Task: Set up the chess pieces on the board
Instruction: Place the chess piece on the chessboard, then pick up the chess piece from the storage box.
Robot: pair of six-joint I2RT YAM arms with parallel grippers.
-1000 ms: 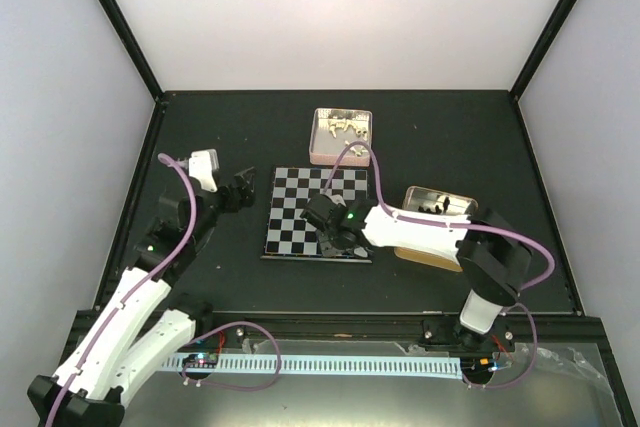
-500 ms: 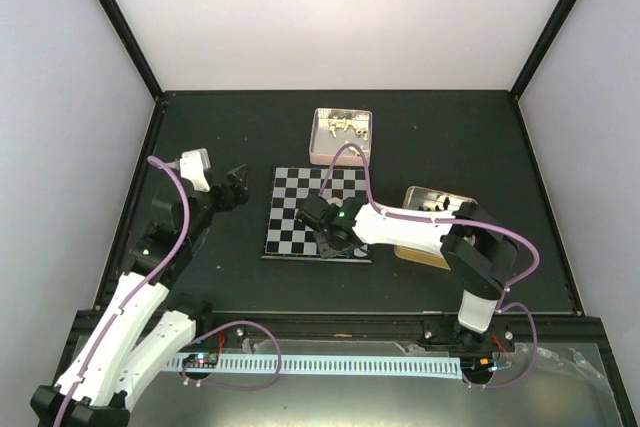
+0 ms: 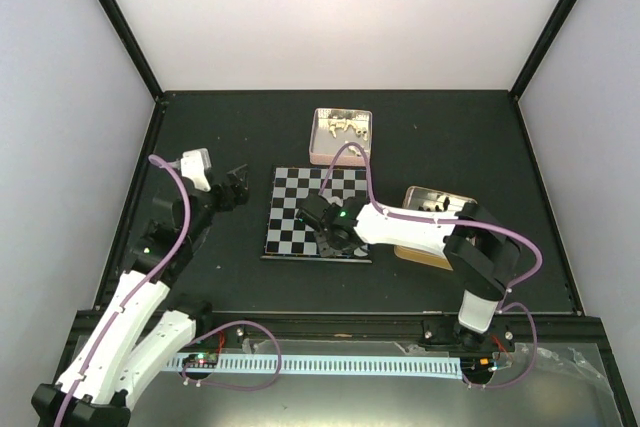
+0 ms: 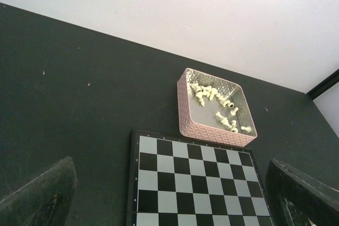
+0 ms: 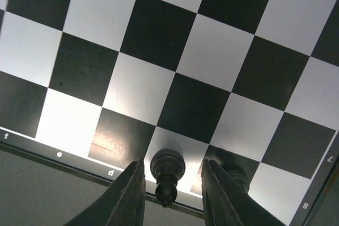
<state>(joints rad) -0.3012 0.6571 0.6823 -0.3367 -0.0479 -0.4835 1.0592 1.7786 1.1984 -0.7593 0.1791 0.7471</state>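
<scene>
Since a second ago the right gripper has slid left along the near edge of the board, and the left arm has swung further left. The right gripper's fingers stand apart on either side of a black piece, which is upright on a pale edge square and not pinched. A second black piece stands just right of it, half hidden by a finger. The left gripper gapes wide and empty. White pieces lie in the pink tin beyond the board's far edge.

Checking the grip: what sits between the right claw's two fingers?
A black chess piece, on a pale edge square of the board, with a gap to each finger; the right wrist view shows it.
</scene>
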